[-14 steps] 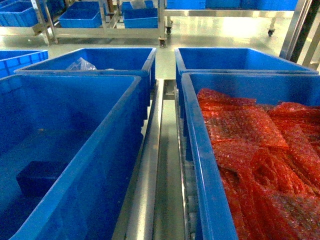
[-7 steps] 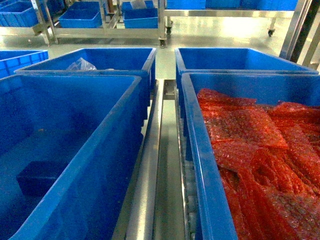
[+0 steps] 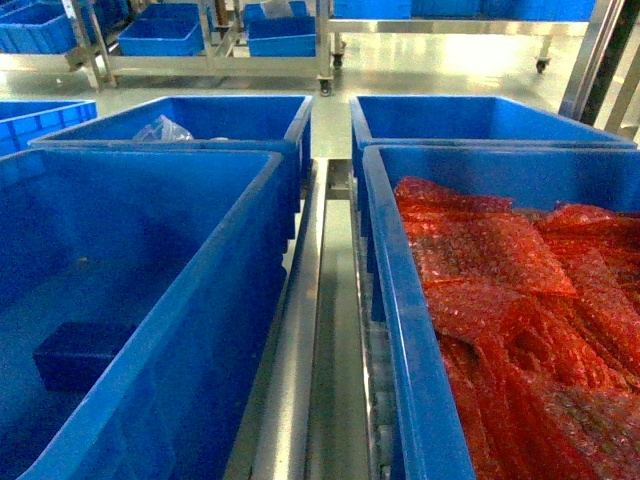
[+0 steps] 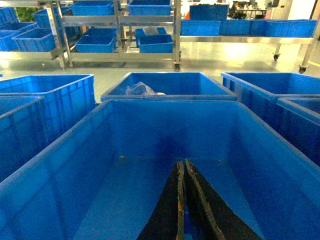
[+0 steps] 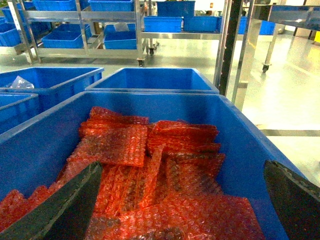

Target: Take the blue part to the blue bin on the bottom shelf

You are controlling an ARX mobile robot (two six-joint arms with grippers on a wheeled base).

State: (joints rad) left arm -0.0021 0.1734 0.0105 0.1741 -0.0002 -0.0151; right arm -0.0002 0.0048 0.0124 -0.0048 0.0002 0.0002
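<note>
Steel rack (image 3: 330,330): roller rails and a flat central channel running front to back between two rows of totes.
Left row, near: the blue bin (image 3: 215,330), deep, resting on the rails.
Left row, far: a like tote (image 3: 250,120), set just behind it.
Right row, near: tote (image 3: 410,360) heaped with red bubble-wrap packets (image 3: 510,300).
Right row, far: another blue tote (image 3: 480,118).
Floor (image 3: 440,70): pale, glossy, carrying wheeled steel racks (image 3: 215,45) beyond.

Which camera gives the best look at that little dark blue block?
The head view: the blue part lies in plain sight on the floor of the left tote. Neither wrist view shows it.
</note>
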